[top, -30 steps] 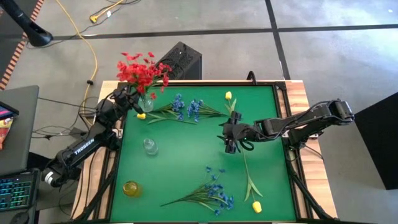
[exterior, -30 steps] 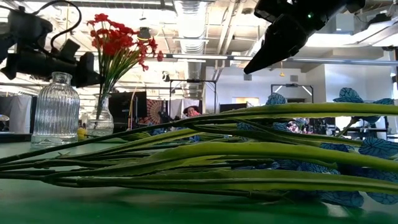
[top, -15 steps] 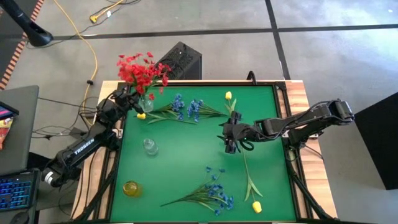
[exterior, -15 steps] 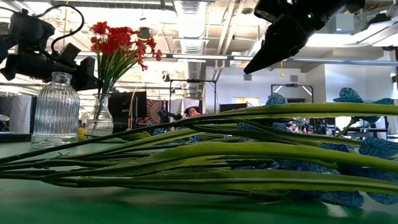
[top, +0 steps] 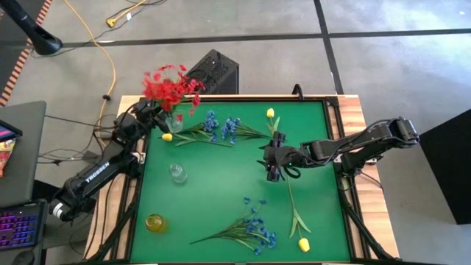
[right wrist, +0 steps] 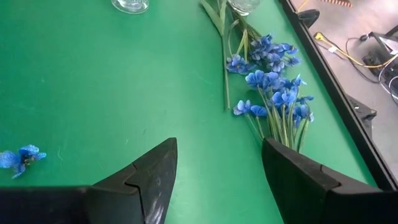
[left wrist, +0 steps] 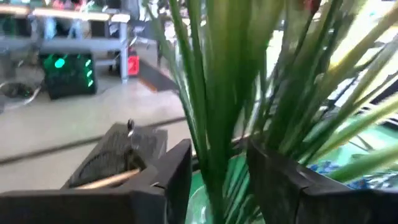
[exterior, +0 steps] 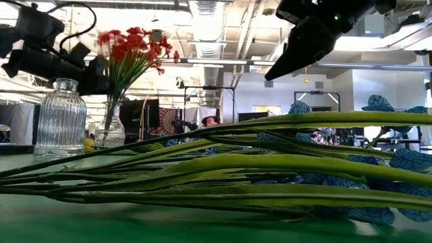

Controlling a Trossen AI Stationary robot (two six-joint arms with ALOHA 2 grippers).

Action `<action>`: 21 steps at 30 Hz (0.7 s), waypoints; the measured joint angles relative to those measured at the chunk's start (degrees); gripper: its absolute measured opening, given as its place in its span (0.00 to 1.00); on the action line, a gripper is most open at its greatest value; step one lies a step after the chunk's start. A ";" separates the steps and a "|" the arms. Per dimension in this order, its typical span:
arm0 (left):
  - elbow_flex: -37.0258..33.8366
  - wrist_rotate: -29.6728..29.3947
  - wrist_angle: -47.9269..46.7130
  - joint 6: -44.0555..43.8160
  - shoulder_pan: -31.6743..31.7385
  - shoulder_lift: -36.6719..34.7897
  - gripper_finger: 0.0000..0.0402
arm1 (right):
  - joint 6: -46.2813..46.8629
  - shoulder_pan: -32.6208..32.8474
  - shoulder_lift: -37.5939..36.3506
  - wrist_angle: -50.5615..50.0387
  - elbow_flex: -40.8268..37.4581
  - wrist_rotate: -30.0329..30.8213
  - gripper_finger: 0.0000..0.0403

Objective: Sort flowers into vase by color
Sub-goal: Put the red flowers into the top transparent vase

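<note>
A spray of red flowers [top: 171, 87] stands with its green stems in a small glass vase [top: 174, 121] at the table's far left corner. My left gripper [left wrist: 219, 155] is level at the stems above the vase, open, one finger on each side of them. My right gripper [top: 274, 168] hangs open over the table's middle right, above the stem of a yellow tulip [top: 303, 244] that lies flat. Blue sprays lie flat at the far side [top: 221, 129] and the near side [top: 250, 230]. Another tulip [top: 270, 114] lies at the far edge. My left gripper has the red spray's green stems [left wrist: 214, 124] between its open fingers, coming level from the table's left side and lying across them. I cannot tell whether either finger touches the stems. The spray stands upright in the vase.
A ribbed clear vase [top: 177, 173] stands left of centre and a yellow glass vase [top: 155, 222] at the near left. A yellow bud [top: 167, 137] lies beside the red spray's vase. A blue blossom [right wrist: 18, 157] of the near spray lies on the green mat. Bare mat shows in the middle.
My left gripper has opened a little at the red spray. The red blossoms have swayed toward the table's right while the stems stay in the vase. My right gripper has kept still.
</note>
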 joint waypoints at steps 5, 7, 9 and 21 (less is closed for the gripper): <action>0.41 -0.29 -2.23 -2.48 0.00 0.00 0.38 | -1.63 0.00 0.00 0.00 0.00 0.03 0.64; 0.41 -0.25 -3.61 -2.62 0.00 0.00 0.38 | -1.91 -0.01 0.00 0.00 0.00 0.04 0.64; 0.41 -0.27 -4.53 -2.71 0.00 0.03 0.38 | -2.76 -0.13 0.00 0.00 0.00 0.02 0.64; 2.14 1.49 -10.32 -4.11 0.00 -0.11 0.38 | -5.68 -1.20 0.00 0.00 0.00 0.02 0.64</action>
